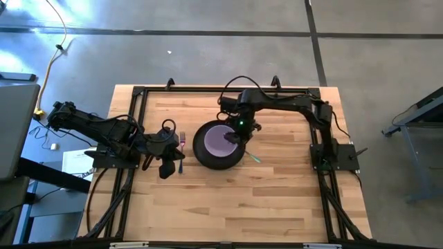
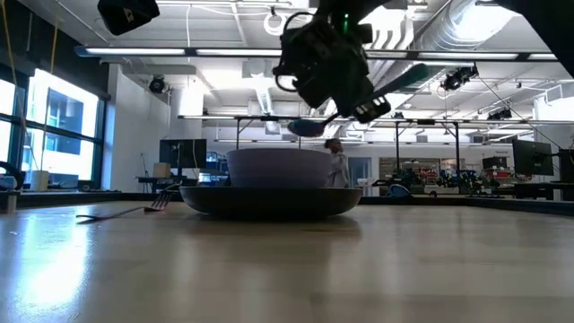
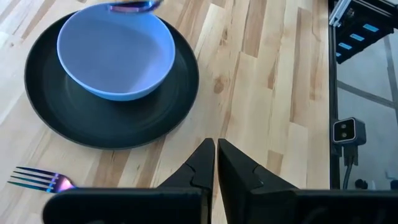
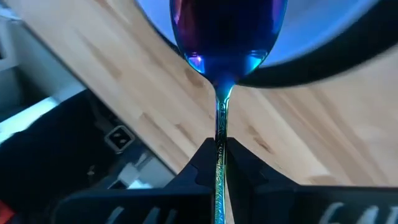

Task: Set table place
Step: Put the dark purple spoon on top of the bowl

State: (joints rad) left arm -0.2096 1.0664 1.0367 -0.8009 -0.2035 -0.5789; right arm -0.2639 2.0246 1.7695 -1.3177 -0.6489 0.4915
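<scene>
A dark grey round plate (image 1: 208, 160) lies at the table's middle with the lavender bowl (image 1: 223, 142) standing in it. My right gripper (image 1: 239, 133) hangs above the bowl, shut on the spoon, whose purple-blue head (image 4: 227, 31) and teal handle (image 2: 405, 79) both show. The fork (image 1: 183, 142) lies flat on the wood left of the plate, and it also shows in the left wrist view (image 3: 38, 180). My left gripper (image 3: 216, 152) is shut and empty, above the table beside the fork (image 1: 168, 166). My right gripper pinches the spoon's thin handle (image 4: 221, 149) between its two fingers, a little behind the head. The handle runs back from the fingertips. The spoon is lifted clear and tilted, its head (image 2: 307, 128) lowest above the bowl and its handle rising behind the gripper.
The black rail frame (image 1: 208, 90) edges the table. Bare wood (image 1: 235, 207) lies between the plate and the near edge, and more lies right of the plate. Both arm bases stand at the table's left and right sides.
</scene>
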